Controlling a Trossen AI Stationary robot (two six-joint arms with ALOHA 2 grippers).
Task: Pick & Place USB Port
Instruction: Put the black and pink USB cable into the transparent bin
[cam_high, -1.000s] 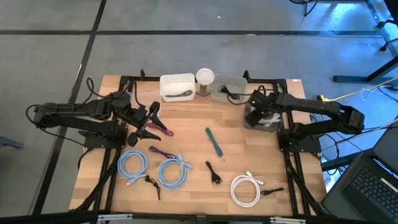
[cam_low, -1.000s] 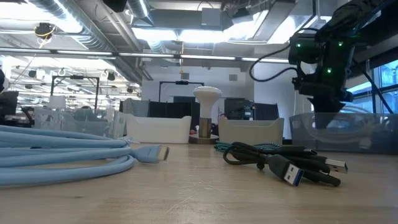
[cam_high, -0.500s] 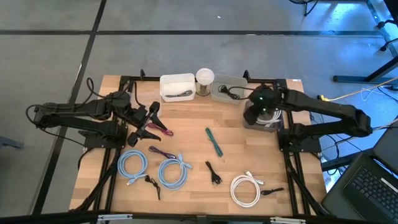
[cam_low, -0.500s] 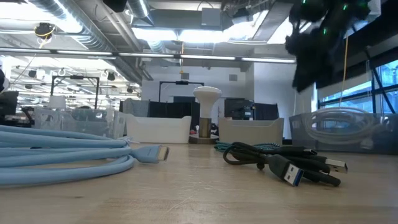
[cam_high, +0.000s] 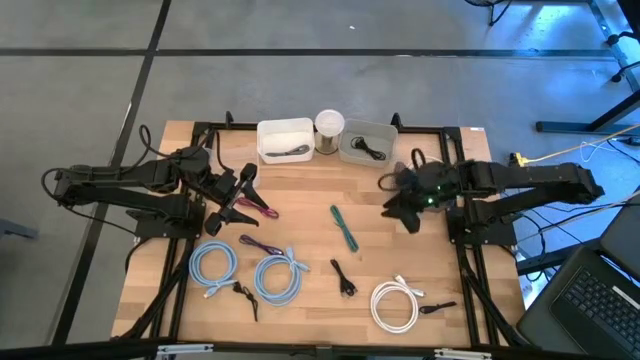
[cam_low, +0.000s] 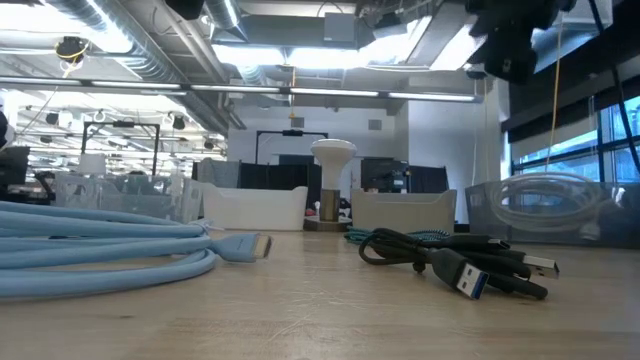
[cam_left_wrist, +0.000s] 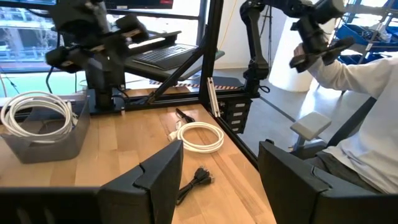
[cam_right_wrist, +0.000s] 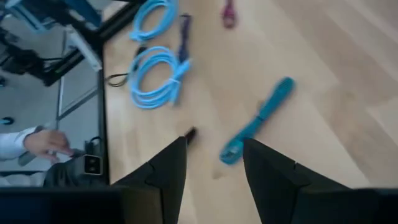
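Observation:
My right gripper (cam_high: 398, 212) hangs open over the middle-right of the table, holding nothing. In its wrist view (cam_right_wrist: 217, 168) it looks down at a teal cable (cam_right_wrist: 258, 121), which lies flat (cam_high: 344, 227). A black USB cable (cam_high: 345, 280) lies nearer the near edge and shows close up in the low view (cam_low: 455, 262). A clear bin (cam_low: 540, 210) with a white coiled cable (cam_left_wrist: 34, 112) stands by the right arm. My left gripper (cam_high: 240, 195) waits open at the table's left (cam_left_wrist: 221, 180), beside a magenta cable (cam_high: 262, 209).
A white bin (cam_high: 285, 140), a white cup-like thing (cam_high: 329, 125) and a grey bin (cam_high: 367, 145) line the far edge. Two light blue coils (cam_high: 213, 265) (cam_high: 278, 275), a purple cable (cam_high: 262, 245) and a white coil (cam_high: 395, 303) lie on the near half. A person's sleeve (cam_left_wrist: 348, 81) shows beyond the near edge.
My right gripper has risen out of the clear bin and swung toward the table's left and near side, out over the open wood by the teal cable. The white coil has stayed in the bin.

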